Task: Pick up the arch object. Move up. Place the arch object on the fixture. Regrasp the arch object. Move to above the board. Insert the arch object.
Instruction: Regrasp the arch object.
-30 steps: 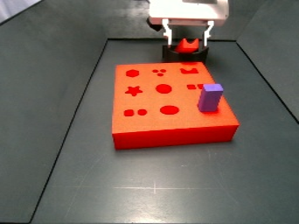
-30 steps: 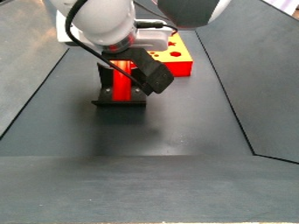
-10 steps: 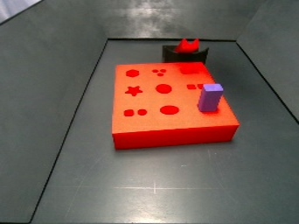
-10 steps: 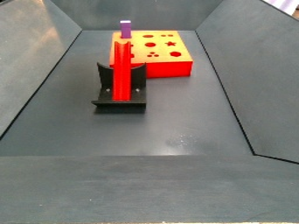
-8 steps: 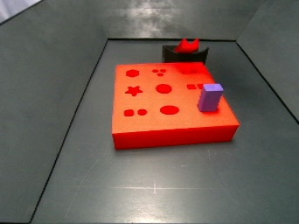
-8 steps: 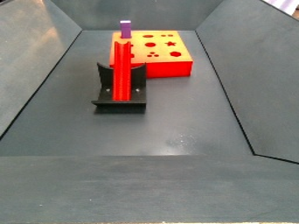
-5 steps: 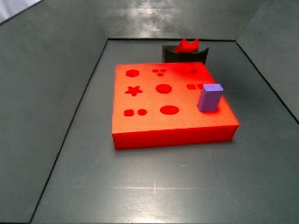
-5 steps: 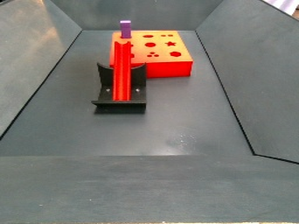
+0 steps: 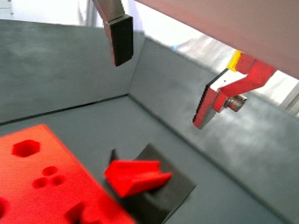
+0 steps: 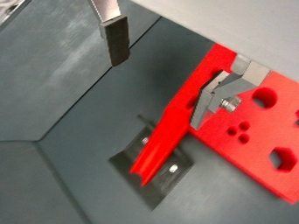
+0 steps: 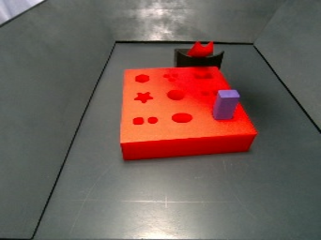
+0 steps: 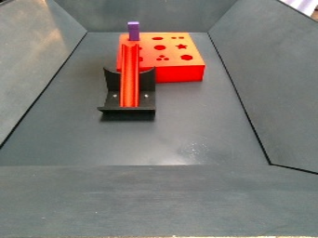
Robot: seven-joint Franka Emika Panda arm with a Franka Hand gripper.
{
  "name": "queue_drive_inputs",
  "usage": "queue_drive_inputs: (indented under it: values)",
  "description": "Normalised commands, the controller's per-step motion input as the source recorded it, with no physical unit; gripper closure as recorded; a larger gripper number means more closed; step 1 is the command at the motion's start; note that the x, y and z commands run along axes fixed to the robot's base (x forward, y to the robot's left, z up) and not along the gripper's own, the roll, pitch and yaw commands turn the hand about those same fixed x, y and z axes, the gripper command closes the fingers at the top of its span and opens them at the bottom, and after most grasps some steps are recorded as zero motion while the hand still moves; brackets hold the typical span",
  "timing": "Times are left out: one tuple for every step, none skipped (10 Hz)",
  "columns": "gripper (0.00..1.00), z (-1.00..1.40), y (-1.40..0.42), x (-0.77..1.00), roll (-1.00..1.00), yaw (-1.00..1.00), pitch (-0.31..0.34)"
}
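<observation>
The arch object [image 12: 128, 72], a long slim red bar, lies along the dark fixture [image 12: 126, 104], with nothing touching it. Its arch-shaped end [image 11: 201, 46] shows above the fixture [image 11: 201, 60] behind the board [image 11: 182, 127]. In both wrist views my gripper [image 9: 159, 92] [image 10: 160, 94] hangs high above the arch object [image 10: 163, 144] [image 9: 136, 175], open, with only floor and wall between its fingers [image 9: 118, 39]. The gripper does not appear in either side view.
A short purple block [image 11: 227, 103] [image 12: 132, 31] stands upright in the board [image 12: 174, 60] near one edge. Sloping dark walls enclose the floor on all sides. The fixture [image 10: 173, 171] sits just off the board's edge [image 10: 251, 122].
Three seconds ago the gripper stood at the fixture with its fingers around the arch object. It has since risen out of both side views; the bar stays on the fixture.
</observation>
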Motion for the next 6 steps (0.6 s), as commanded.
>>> queue_drive_inputs:
  values:
    - [0.0, 0.0, -0.04, 0.08, 1.0, 0.07, 0.113]
    - [0.0, 0.0, -0.04, 0.09, 1.0, 0.07, 0.128]
    - [0.0, 0.0, -0.04, 0.1, 1.0, 0.1, 0.157]
    - [0.0, 0.0, -0.04, 0.1, 1.0, 0.11, 0.172]
    - [0.0, -0.01, -0.04, 0.1, 1.0, 0.18, 0.212]
    - [0.0, 0.0, -0.05, 0.1, 0.9, 0.19, 0.209]
